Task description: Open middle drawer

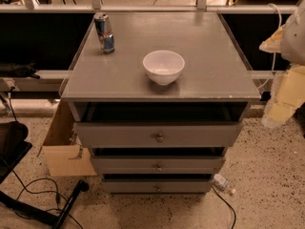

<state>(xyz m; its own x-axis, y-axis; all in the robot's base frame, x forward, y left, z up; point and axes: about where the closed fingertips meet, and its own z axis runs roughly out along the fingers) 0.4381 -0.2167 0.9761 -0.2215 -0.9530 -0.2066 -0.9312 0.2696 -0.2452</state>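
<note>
The grey cabinet (162, 80) stands in the middle of the camera view with three stacked drawers. The middle drawer (190, 165) has a flat grey front and a small round knob (158, 167). A dark strip of its inside shows above the front, so it stands a little way out. The taller top drawer (200, 134) stands further out, and the lowest drawer (190, 186) sits just below. My gripper (277, 112) hangs on the cream arm at the right edge, right of the cabinet and apart from the drawers.
A white bowl (163, 66) and a drink can (105, 32) stand on the cabinet top. A cardboard box (66, 149) leans at the cabinet's left. A plastic bottle (224, 183) lies on the floor at lower right. A black stand and cables (52, 206) lie at lower left.
</note>
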